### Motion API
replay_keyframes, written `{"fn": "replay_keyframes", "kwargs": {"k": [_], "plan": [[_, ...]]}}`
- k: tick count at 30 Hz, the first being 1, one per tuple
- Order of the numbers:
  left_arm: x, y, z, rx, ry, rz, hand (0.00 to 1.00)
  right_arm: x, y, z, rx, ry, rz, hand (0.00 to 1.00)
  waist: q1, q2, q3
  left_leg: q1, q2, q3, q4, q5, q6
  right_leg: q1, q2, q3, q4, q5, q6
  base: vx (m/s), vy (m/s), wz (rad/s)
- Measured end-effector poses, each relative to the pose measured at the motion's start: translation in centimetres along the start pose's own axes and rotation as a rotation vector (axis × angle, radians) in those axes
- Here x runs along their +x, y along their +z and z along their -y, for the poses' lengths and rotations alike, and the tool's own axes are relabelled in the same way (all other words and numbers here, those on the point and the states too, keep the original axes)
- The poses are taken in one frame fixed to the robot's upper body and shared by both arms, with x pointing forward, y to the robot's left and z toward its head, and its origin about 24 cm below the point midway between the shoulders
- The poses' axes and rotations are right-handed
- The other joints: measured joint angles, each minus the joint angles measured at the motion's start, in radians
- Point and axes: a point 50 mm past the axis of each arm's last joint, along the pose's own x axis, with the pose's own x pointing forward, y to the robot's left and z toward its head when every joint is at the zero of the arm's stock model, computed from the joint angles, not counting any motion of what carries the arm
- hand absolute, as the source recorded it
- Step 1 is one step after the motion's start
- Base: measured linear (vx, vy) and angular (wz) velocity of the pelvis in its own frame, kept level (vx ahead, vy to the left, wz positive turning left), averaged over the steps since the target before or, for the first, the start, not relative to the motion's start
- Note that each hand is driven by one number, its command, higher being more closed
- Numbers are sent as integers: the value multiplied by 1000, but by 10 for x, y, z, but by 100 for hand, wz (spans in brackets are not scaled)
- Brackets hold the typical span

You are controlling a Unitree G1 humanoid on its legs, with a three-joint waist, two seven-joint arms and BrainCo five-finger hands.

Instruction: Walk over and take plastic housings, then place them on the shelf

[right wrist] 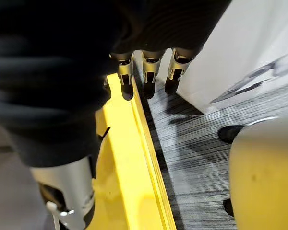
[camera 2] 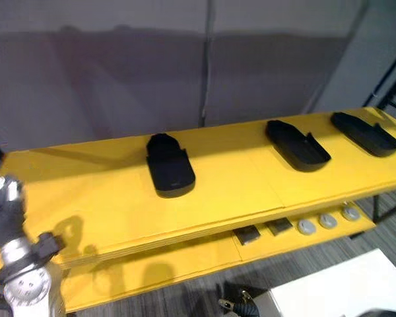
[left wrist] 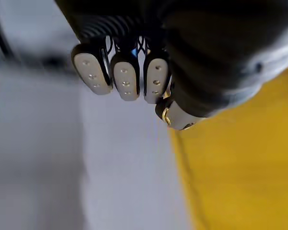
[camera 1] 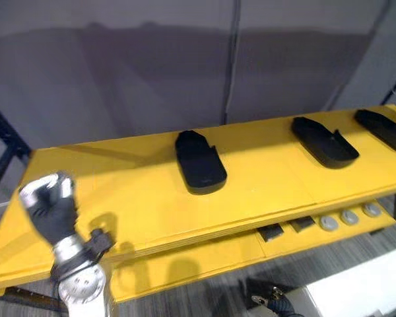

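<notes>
Three black plastic housings lie on the top board of a yellow shelf: one in the middle, one further right and one at the right end. My left hand is raised over the shelf's left end, well left of the middle housing. Its fingers are curled into a fist with nothing inside. My right hand hangs beside the shelf's front edge with its fingers straight and nothing in them.
The lower yellow board carries three grey discs and two small black blocks. A grey wall stands behind the shelf. A dark rack post is at the left, a white surface at the lower right.
</notes>
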Motion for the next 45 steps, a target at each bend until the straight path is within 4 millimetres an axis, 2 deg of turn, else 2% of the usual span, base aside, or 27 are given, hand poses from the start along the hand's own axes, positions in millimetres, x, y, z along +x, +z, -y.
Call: {"fn": "replay_keyframes", "kwargs": {"k": [1,3,4,7,8,10,14,15,17,21,27,34,37,39,41,43,45], "plan": [[-4,-4,-8,22,27,-30,100,-1,-1,-1,1,2,0,0,9,-3,-4,0,-1,-3,0,-1,1,1,-2,-7,3,-2,0,34,0,29],[-17,-27,-34,104,113,-167,100,-2,-1,-9,-7,24,11,0,27,-7,-12,0,-3,-11,1,-2,3,2,-9,-28,19,-16,2,31,-5,23],[-21,-35,-40,121,130,-215,100,-3,0,-11,-10,30,17,0,30,-8,-14,0,-3,-11,2,-3,3,2,-9,-31,22,-17,3,27,-8,14],[-59,-93,-57,228,135,-567,100,-2,13,-26,-24,73,71,0,33,-11,-19,-16,-5,-16,30,-14,4,1,-16,-50,26,-22,3,23,-7,12],[-63,-98,-58,240,124,-600,100,-2,14,-27,-24,75,77,0,32,-11,-19,-17,-5,-15,32,-18,7,2,-16,-50,26,-23,2,0,0,0],[-98,-131,-60,302,48,-834,100,-2,22,-32,-20,86,110,0,30,-13,-24,-28,-3,7,66,-40,4,5,-20,-51,32,-30,2,0,0,0],[-148,-168,-47,303,-109,-1127,100,-4,25,-35,-22,89,123,0,29,-12,-24,-30,-5,12,96,-60,-3,13,-31,-67,57,-51,7,30,-6,8],[-153,-172,-44,300,-136,-1156,0,-4,24,-35,-22,88,122,0,29,-12,-24,-30,-4,17,97,-63,-1,13,-33,-70,59,-54,7,17,-9,16],[-165,-181,-36,304,-206,-1223,0,-4,24,-35,-15,79,115,0,19,-12,-23,-30,3,60,99,-70,3,14,-41,-83,74,-69,11,16,-14,18],[-173,-190,-28,320,-274,-1275,0,-4,23,-29,23,42,113,0,14,-10,-22,-30,0,70,95,-70,-3,2,-46,-74,84,-81,16,30,1,-2],[-177,-196,-8,366,-427,-1270,0,-3,14,-21,50,-5,69,0,5,-9,-21,-19,0,85,78,-65,1,0,-41,-54,68,-84,20,47,-8,-9],[-181,-195,2,382,-537,-1252,0,-1,12,-19,44,-24,52,0,-11,1,-14,5,6,119,62,-70,-8,0,-31,-15,60,-83,19,17,-12,-18],[-177,-196,4,383,-540,-1240,0,3,22,-21,41,-18,78,0,-19,0,20,2,12,139,100,-88,-31,-6,-26,15,64,-81,16,-31,-14,-23],[-174,-196,6,380,-542,-1232,0,5,30,-21,38,-19,97,0,-14,-1,37,-33,16,129,173,-113,-25,-22,-22,42,66,-73,11,-57,-28,-38],[-171,-197,11,372,-545,-1218,0,8,39,-21,28,-22,120,0,-14,1,49,-91,20,70,253,-137,-19,-59,-12,77,71,-57,8,-67,-30,-52],[-168,-197,17,359,-545,-1204,0,10,48,-20,6,-24,148,0,-8,16,63,-109,35,51,294,-172,-14,-81,4,122,72,-38,7,-68,20,-65],[-163,-196,23,346,-547,-1185,0,10,55,-17,-11,-29,171,0,-2,21,75,-114,40,50,325,-204,-8,-105,15,170,91,-30,13,-98,64,-60]]}}
